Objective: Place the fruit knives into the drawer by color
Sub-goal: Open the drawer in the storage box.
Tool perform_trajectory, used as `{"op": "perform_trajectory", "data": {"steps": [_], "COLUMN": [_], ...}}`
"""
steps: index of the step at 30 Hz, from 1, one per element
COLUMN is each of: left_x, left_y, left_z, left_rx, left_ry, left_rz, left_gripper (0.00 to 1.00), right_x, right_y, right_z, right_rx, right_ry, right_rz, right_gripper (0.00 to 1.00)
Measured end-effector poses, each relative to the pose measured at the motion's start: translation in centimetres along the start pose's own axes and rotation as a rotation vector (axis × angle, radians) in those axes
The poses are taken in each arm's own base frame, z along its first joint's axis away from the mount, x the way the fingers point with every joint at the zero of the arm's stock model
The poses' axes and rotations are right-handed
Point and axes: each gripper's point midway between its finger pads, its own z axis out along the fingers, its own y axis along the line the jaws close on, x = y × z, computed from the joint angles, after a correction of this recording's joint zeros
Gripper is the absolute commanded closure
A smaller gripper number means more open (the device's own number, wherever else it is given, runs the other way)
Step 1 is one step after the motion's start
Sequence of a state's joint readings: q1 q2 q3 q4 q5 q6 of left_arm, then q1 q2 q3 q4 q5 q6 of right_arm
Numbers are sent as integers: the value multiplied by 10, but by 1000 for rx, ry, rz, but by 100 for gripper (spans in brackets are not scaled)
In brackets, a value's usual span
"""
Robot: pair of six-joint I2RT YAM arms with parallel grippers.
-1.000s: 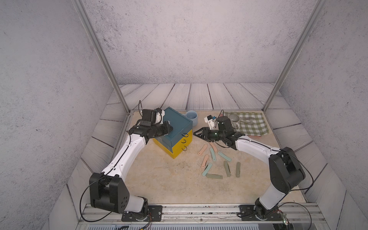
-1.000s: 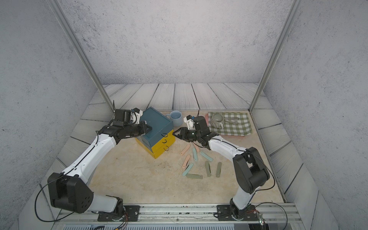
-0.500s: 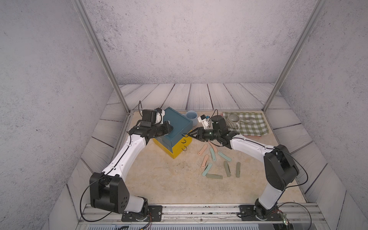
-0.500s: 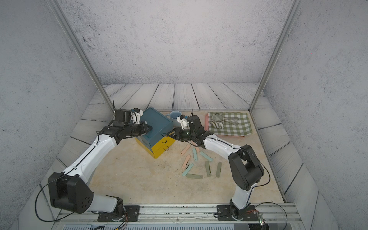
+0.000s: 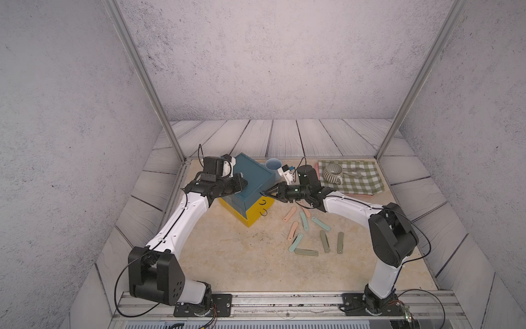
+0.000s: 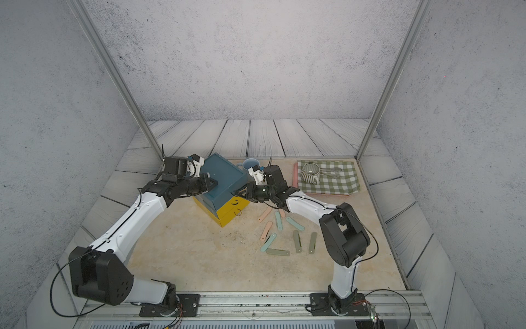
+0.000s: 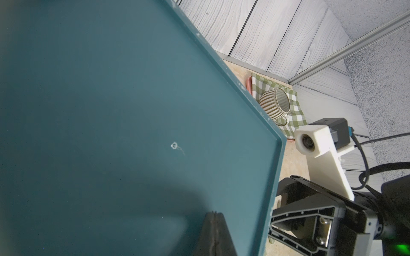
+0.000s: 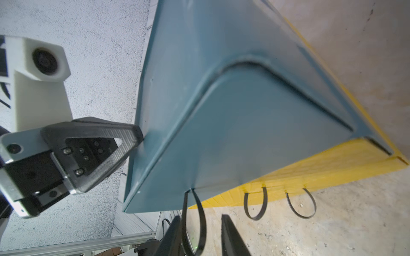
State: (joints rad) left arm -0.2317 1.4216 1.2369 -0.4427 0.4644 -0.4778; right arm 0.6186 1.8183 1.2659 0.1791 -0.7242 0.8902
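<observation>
The left arm stretches from the near-left base up to the drawer chest. Its left gripper is pressed on the teal top, fingers closed together on nothing. The right arm bends at a raised elbow and runs low across to the chest's front. The right gripper stands parted around the top tier's ring pull, with 1 finger at the loop and a gap on the other side.

The chest has 1 teal tier over 2 yellow and sits at the back left of the table, with all 3 tiers looking shut. 9 fruit knives lie loose on the table just right of the chest: 3 peach-pink, 3 mint-teal, 3 olive-green. The right wrist view shows 3 black pulls.

Against 1 second back, the right gripper has moved from above the knives to the chest's front and its jaws have narrowed. The left arm, chest and knives are unchanged.
</observation>
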Motion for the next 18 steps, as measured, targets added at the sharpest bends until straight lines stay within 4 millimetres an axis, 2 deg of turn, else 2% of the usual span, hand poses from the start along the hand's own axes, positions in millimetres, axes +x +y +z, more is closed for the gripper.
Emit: {"op": "perform_trajectory", "data": {"steps": [5, 10, 11, 18], "left_x": [-1, -1, -1, -1], "left_y": [0, 0, 0, 0], "left_z": [0, 0, 0, 2], "left_rx": [2, 2, 2, 3], "left_ry": [-4, -4, -4, -5], "left_rz": [2, 2, 2, 3], "left_gripper": [100, 100, 100, 100], "right_x": [1, 1, 1, 4], "right_y": [-2, 0, 1, 2], "right_z": [4, 5, 5, 0], "right_rx": [-11, -20, -21, -5], "right_ry": [8, 20, 21, 29], "right_rz": [13, 19, 17, -4], "right_gripper": [85, 90, 94, 100]}}
